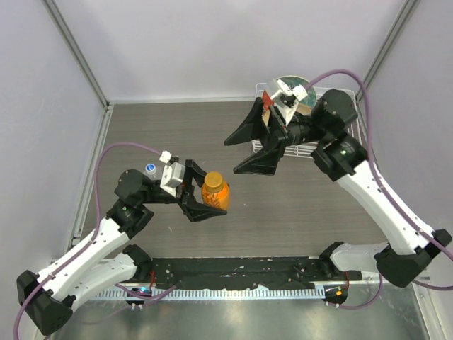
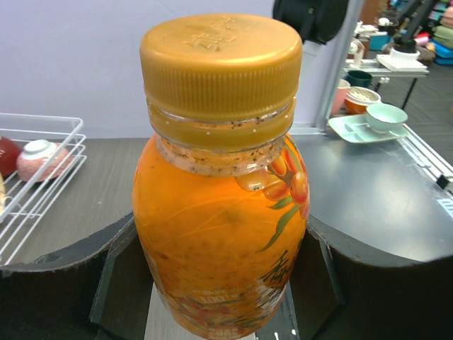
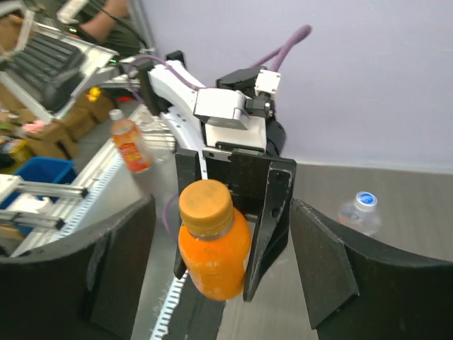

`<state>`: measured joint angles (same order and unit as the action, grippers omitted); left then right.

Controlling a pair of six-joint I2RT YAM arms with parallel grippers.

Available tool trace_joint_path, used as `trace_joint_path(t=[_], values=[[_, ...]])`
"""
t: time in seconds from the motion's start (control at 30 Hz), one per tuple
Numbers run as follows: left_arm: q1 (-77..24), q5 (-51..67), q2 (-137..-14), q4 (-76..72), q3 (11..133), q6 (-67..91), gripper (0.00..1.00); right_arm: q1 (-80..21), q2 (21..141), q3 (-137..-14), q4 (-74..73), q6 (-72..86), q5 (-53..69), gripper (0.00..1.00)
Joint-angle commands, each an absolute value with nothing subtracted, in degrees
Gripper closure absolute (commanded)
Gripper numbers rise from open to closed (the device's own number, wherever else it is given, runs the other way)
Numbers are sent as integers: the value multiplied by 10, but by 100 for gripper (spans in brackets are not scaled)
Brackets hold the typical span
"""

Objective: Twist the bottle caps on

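At far left, a small clear plastic water bottle (image 3: 359,214) stands on the dark wood-grain table (image 1: 311,205), just behind my left arm, with a white, faintly bluish round screw cap (image 3: 365,199) on its neck. Next to it, my left gripper (image 1: 207,195) pinches a squat orange plastic bottle (image 2: 219,234) between its black fingers (image 3: 265,212), upright, with an amber-orange ribbed screw cap (image 2: 221,64) sitting on top. This bottle's base is well clear of the table. Right of centre, my right gripper (image 1: 231,156) hangs near the orange bottle but apart from it, jaws spread wide and holding nothing. A white wire rack (image 1: 359,120) stands at the far right corner.
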<state>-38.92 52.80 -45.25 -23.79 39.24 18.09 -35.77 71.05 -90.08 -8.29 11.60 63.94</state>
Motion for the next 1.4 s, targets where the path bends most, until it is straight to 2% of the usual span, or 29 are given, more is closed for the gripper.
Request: trace_joint_path(t=[0.0, 0.33, 0.63, 1.07, 1.37], values=[[-401, 563, -463, -263, 416, 196, 100, -357, 729, -833, 328, 400, 747, 21], [-410, 541, -483, -280, 417, 196, 100, -401, 768, -838, 293, 372, 768, 32], [-412, 532, -494, -281, 434, 198, 100, -416, 781, -837, 178, 273, 771, 34], [-420, 519, -503, -287, 446, 198, 100, -424, 793, -839, 175, 268, 766, 36], [-419, 497, -498, -287, 441, 199, 100, -428, 789, -838, 172, 264, 762, 50]])
